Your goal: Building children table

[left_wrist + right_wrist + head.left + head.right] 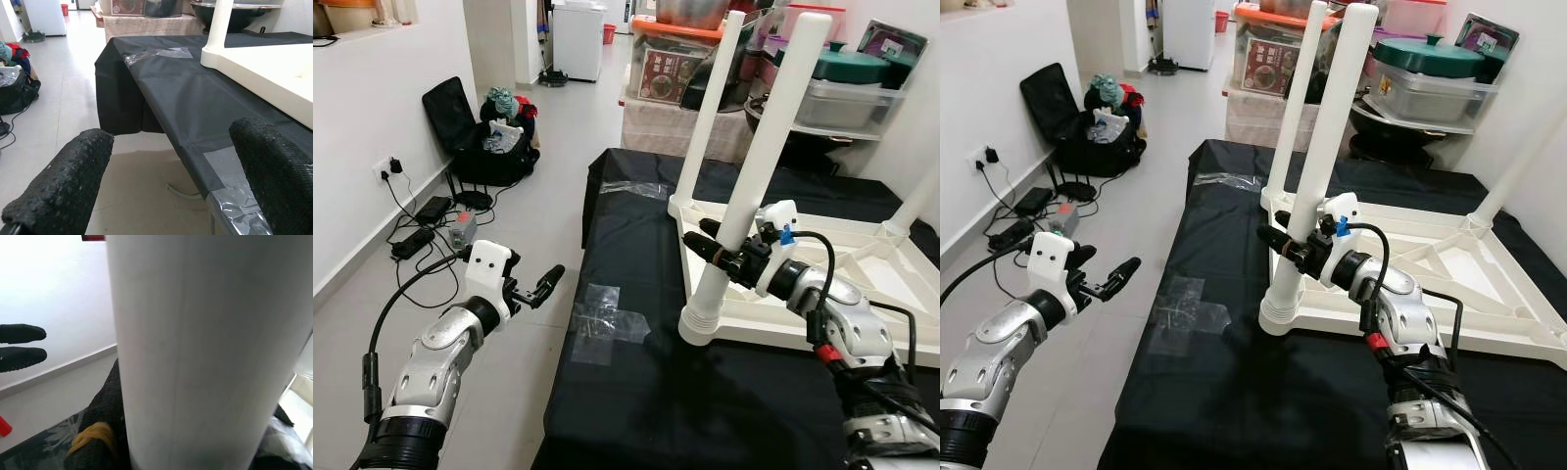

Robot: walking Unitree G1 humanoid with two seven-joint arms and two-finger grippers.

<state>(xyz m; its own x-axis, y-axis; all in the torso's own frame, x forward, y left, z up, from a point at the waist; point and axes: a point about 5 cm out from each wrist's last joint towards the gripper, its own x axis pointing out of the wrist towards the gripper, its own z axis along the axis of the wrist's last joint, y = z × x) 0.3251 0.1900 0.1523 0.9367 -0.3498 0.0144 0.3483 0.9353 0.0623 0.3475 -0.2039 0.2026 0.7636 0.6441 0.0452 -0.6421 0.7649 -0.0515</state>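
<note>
While upturned white plastic table lies on black cloth-covered worktop, your right gripper clamps near round smooth leg, upright in corner socket. Left gripper hovers over floor beside worktop edge, textured fingers apart, holding nothing. Clear tape patches shine on cloth. Black bag, cables by wall; storage bins behind.

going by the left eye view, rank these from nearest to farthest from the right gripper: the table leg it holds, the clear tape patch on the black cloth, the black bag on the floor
1. Table leg, gripped by the right gripper.
2. Clear tape patch, on the black cloth toward the robot's left.
3. Black bag, on the floor by the left wall.
</note>
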